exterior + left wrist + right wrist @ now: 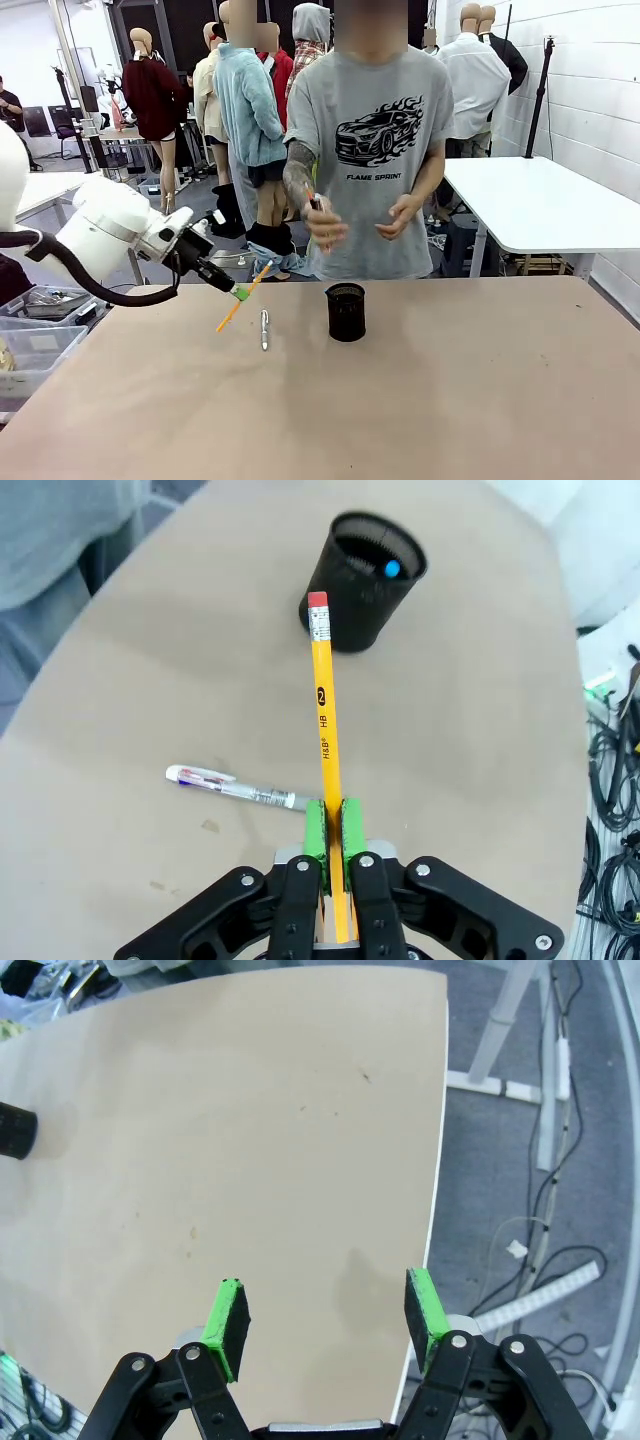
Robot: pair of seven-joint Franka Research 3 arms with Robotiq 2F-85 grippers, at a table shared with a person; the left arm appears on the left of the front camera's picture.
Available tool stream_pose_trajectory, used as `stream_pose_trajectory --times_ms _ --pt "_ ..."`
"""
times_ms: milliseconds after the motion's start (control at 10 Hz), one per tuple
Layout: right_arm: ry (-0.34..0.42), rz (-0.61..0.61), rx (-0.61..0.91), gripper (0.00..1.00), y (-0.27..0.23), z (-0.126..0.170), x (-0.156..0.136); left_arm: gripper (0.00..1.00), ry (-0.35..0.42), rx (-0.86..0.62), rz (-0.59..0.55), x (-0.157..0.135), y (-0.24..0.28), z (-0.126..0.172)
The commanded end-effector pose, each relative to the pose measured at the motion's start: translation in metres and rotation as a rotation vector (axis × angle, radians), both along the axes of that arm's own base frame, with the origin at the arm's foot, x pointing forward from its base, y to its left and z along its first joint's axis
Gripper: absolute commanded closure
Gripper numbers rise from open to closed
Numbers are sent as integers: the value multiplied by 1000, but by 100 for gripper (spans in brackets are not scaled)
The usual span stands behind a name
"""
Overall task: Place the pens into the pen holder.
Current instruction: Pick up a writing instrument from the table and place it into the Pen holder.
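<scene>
Across the tan table (480, 400), shared with a person standing at its far side, the left gripper (332, 825) hangs above the surface with its green pads (315, 828) pinched tight on the pencil (322, 710). It grips near the middle of the shaft, so about half the length, eraser end leading, juts out ahead toward the pen holder (365, 590). That grip looks chosen for the drop: with the free end in front, the pencil can be tipped over the rim and let go, I judge. Seen from the front, the pencil slants, its lower end below the pads and clear of the table. Near the gripper the pen (235, 787) lies flat on the table, untouched and apart from the holder, so it seems the next item to fetch. Something blue (391, 569) sits inside the holder; what it is cannot be made out. The right gripper (325, 1305) hovers with its jaws spread wide and nothing between them, over an edge of the table away from the work, with a sliver of the holder cut off at the picture's side. The person's hand (326, 230) holds a small orange item, too blurred to identify.
</scene>
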State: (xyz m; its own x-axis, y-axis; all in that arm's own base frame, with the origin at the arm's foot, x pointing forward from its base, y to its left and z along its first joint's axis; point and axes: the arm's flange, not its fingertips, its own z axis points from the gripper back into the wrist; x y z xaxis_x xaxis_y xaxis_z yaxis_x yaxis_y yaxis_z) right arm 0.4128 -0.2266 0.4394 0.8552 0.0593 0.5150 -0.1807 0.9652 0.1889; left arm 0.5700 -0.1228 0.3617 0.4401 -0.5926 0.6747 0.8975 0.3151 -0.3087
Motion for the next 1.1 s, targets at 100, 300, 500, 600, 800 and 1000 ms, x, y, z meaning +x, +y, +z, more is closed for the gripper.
stream_pose_trajectory --times_ms 100,300,500,600,800,1000 --pt "-2 12 -9 22 0 -2 -1 100 -108 -227 25 -19 65 34" --pt "-2 12 -9 22 0 -2 -1 100 -276 -320 127 -45 132 69" --pt "-2 12 -9 22 0 -2 -1 100 -348 -393 185 -64 189 86" --pt "-2 12 -9 22 0 -2 -1 100 -381 -461 199 -72 208 90" --pt "-2 12 -9 22 0 -2 -1 100 -384 -525 190 -74 215 88" --pt "-2 12 -9 22 0 -2 -1 100 -337 -532 131 -54 178 88"
